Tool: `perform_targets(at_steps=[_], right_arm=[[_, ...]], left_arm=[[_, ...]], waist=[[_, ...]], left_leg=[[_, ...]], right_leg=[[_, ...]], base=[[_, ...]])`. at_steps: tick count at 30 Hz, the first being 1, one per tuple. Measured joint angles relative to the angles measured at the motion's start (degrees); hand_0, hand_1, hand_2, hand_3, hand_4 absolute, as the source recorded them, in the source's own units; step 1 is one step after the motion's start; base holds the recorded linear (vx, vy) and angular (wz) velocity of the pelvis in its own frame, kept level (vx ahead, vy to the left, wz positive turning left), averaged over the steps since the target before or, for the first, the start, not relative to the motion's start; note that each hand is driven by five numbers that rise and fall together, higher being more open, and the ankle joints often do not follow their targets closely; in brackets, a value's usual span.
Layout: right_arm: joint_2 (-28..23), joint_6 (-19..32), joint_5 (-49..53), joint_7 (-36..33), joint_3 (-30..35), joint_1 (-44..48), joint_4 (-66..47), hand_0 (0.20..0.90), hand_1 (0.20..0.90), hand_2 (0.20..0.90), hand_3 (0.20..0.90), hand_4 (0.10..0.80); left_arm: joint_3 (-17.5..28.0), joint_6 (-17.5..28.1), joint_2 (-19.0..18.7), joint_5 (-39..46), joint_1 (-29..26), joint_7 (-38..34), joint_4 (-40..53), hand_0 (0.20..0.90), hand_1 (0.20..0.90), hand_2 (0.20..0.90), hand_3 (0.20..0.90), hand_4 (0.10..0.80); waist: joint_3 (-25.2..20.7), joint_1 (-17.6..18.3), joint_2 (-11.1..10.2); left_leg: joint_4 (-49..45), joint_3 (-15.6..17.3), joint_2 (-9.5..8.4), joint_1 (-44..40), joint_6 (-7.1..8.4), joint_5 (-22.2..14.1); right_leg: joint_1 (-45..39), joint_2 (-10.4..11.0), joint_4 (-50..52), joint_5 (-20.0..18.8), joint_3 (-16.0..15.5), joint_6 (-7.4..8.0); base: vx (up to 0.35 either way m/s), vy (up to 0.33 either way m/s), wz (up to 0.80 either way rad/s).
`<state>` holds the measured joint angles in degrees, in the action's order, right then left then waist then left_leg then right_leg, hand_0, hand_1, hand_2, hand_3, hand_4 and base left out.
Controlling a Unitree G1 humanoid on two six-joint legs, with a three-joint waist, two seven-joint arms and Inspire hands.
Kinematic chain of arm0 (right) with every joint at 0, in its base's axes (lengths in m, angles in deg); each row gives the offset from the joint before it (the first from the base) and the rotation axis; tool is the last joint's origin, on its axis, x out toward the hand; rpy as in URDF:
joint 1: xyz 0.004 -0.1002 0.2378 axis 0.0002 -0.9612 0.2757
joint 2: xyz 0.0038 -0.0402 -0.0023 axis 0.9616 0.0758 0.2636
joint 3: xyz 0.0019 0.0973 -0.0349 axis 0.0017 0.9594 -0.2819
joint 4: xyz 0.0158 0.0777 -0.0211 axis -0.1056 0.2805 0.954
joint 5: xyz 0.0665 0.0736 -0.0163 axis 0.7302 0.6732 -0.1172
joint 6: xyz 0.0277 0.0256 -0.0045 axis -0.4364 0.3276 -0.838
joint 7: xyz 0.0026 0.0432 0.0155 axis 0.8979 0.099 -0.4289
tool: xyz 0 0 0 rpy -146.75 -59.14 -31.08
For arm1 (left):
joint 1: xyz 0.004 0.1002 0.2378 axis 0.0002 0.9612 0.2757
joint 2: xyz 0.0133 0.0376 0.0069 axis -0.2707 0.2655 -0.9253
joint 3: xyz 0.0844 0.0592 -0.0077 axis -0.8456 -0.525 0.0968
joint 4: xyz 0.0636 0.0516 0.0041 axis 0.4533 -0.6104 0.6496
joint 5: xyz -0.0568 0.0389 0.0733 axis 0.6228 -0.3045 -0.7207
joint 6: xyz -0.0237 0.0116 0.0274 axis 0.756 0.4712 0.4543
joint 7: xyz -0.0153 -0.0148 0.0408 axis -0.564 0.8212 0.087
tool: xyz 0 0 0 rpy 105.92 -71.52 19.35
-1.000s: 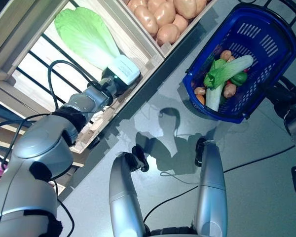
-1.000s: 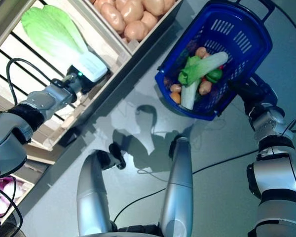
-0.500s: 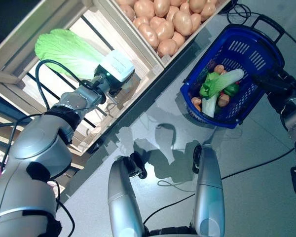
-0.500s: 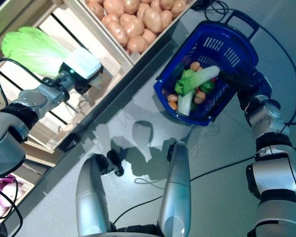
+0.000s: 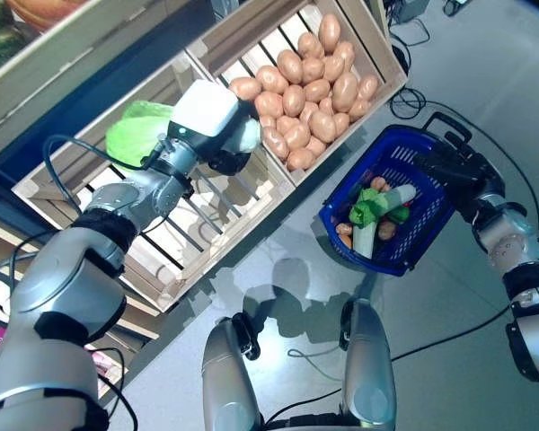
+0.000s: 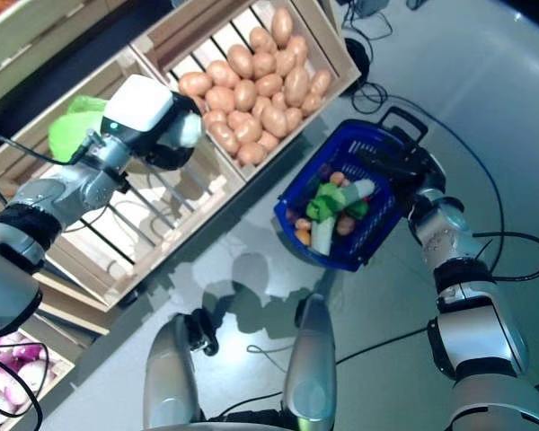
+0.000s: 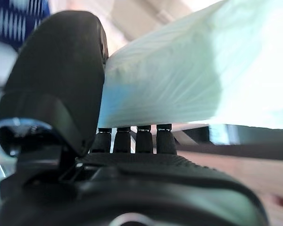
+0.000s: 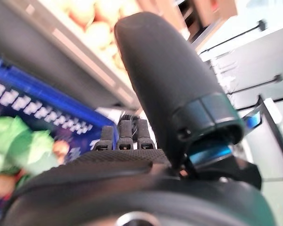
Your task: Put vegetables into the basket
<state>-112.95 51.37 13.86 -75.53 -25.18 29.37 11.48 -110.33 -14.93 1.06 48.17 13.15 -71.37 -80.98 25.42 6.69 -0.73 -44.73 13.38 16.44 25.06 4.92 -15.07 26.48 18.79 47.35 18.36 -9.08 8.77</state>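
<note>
My left hand (image 5: 223, 154) is shut on the white stalk end of a pale green cabbage (image 5: 130, 139) over the slatted wooden crate (image 5: 207, 211). In the left wrist view the stalk (image 7: 179, 80) lies between thumb and fingers. The blue basket (image 5: 428, 220) stands on the floor to the right. It holds a leafy green (image 5: 366, 211), a white stalk (image 5: 391, 197), a green pepper and small brown and orange vegetables. My right hand (image 5: 451, 167) is open, fingers straight, just above the basket's far rim; it also shows in the right wrist view (image 8: 165, 80).
A wooden crate of potatoes (image 5: 310, 90) sits beside the cabbage crate, right next to my left hand. The wooden stand (image 5: 175, 296) runs diagonally across the left. Grey floor (image 5: 449, 359) lies between the stand and the basket.
The camera has moved and the whole picture has shifted. My left hand with the cabbage stalk now sits higher and closer to the potato crate. My right hand has moved up above the basket's rim.
</note>
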Motion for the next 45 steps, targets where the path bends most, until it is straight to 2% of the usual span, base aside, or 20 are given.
perform_targets(at_steps=[1,2,5,8,9,11,13,19,23,27,32,45], right_arm=[[1.21,0.23,-1.34,0.00,0.12,-2.52,-1.82,0.900,0.900,0.900,0.900,0.800],[2.24,0.23,-1.77,0.02,0.29,-4.42,-3.60,0.900,0.900,0.900,0.900,0.800],[3.71,0.22,-3.71,0.01,0.50,-7.26,-6.82,0.900,0.900,0.900,0.900,0.800],[4.99,-0.78,-4.71,-0.11,0.86,-9.53,-11.65,0.900,0.900,0.900,0.900,0.800],[6.47,-1.04,-6.17,-0.05,0.86,-9.84,-13.06,0.900,0.900,0.900,0.900,0.800],[7.58,-1.48,-6.30,-0.05,0.85,-10.72,-14.57,0.900,0.900,0.900,0.900,0.800],[9.56,-2.07,-8.71,-0.14,0.49,-12.31,-16.80,0.900,0.900,0.900,0.900,0.800],[11.43,-4.75,-8.59,0.81,-1.39,-15.06,-22.00,0.900,0.900,0.900,0.900,0.800],[12.33,-8.55,-8.58,5.07,-3.21,-16.90,-24.60,0.900,0.900,0.900,0.900,0.800],[12.36,-13.60,-8.57,8.74,-3.89,-17.97,-26.48,0.900,0.900,0.900,0.900,0.800],[11.66,-17.19,-8.55,11.91,-3.96,-19.75,-28.05,0.900,0.900,0.900,0.900,0.800],[7.20,-24.53,-8.59,24.86,-6.06,-19.78,-31.74,0.900,0.900,0.900,0.900,0.800]], left_arm=[[2.59,0.25,0.15,2.25,3.77,1.37,1.53,0.300,0.300,0.300,0.300,0.400],[5.20,0.25,0.29,4.62,6.51,3.83,2.94,0.300,0.300,0.300,0.300,0.400],[7.29,0.17,0.55,10.91,10.17,9.46,4.72,0.300,0.300,0.300,0.300,0.400],[12.75,-1.38,2.23,23.86,14.60,19.37,9.15,0.300,0.300,0.300,0.300,0.400],[15.75,-2.23,3.45,30.66,17.21,23.15,11.22,0.300,0.300,0.300,0.300,0.400],[18.43,-3.92,5.84,36.65,19.14,26.10,13.06,0.300,0.300,0.300,0.300,0.400],[22.01,-6.21,9.10,46.58,23.73,30.20,16.64,0.300,0.300,0.300,0.300,0.400],[24.67,-11.15,16.35,60.17,29.60,36.59,21.47,0.300,0.300,0.300,0.300,0.400],[24.71,-13.49,18.35,64.54,32.10,39.00,22.72,0.300,0.300,0.300,0.300,0.400],[24.75,-13.62,19.09,66.82,34.29,39.34,24.94,0.300,0.300,0.300,0.300,0.400],[24.84,-13.64,19.11,67.01,38.47,38.07,29.38,0.300,0.300,0.300,0.300,0.400],[23.74,-15.25,17.53,67.03,39.15,38.40,32.22,0.300,0.300,0.300,0.300,0.400]], waist=[[-3.31,-0.10,-0.15],[-4.55,-0.33,-0.75],[-6.26,-1.39,-1.68],[-6.81,-2.15,-1.67],[-6.96,-2.72,-1.59],[-7.40,-2.87,-1.22],[-10.45,-2.93,-0.52],[-16.17,-2.82,-0.10],[-18.86,-2.65,-0.66],[-19.08,-2.66,-0.84],[-19.37,-3.01,-1.22],[-20.08,-3.02,-2.34]], left_leg=[[1.70,-0.13,0.01,0.11,0.39,0.51],[3.47,-0.19,-0.06,-1.32,0.93,1.30],[6.67,-0.23,-0.33,-4.49,1.64,2.23],[13.02,0.72,-0.93,-9.13,1.81,4.82],[17.43,1.14,-1.42,-12.78,2.13,6.58],[23.18,1.21,-2.00,-16.78,2.31,8.87],[31.71,2.02,-2.70,-21.92,2.64,12.17],[43.95,3.08,-4.50,-30.61,2.77,15.69],[48.27,3.16,-4.86,-33.21,3.02,16.96],[49.70,3.00,-4.88,-34.14,3.27,17.53],[49.76,2.55,-4.92,-34.28,3.39,17.62],[49.78,0.88,-4.87,-34.19,3.34,18.55]], right_leg=[[-0.06,-0.40,-1.62,0.02,-0.76,0.00],[-1.40,-0.82,-2.83,-0.15,-1.11,0.02],[-4.34,-1.36,-5.16,-0.29,-1.84,-0.13],[-8.87,-2.71,-11.05,-2.39,-2.85,-0.09],[-11.99,-3.35,-15.31,-4.08,-3.17,0.05],[-16.32,-4.45,-20.66,-6.04,-4.21,0.31],[-20.82,-6.17,-28.48,-9.40,-4.52,0.71],[-30.39,-7.96,-44.25,-15.85,-4.55,2.08],[-33.29,-8.78,-50.19,-18.35,-4.58,2.32],[-34.46,-9.09,-51.56,-18.81,-5.08,2.32],[-35.18,-9.15,-52.13,-18.89,-5.55,2.42],[-36.17,-9.31,-52.19,-18.93,-5.76,2.37]], base=[[0.111,-0.050,0.03],[0.110,-0.048,0.04],[0.111,-0.035,0.02],[0.179,-0.033,-0.01],[0.189,-0.020,-0.13],[0.162,-0.013,0.02],[0.117,-0.010,-0.03],[0.063,-0.005,-0.10],[0.042,-0.007,-0.08],[0.038,-0.010,0.04],[0.033,-0.012,0.05],[0.043,-0.012,0.05]])
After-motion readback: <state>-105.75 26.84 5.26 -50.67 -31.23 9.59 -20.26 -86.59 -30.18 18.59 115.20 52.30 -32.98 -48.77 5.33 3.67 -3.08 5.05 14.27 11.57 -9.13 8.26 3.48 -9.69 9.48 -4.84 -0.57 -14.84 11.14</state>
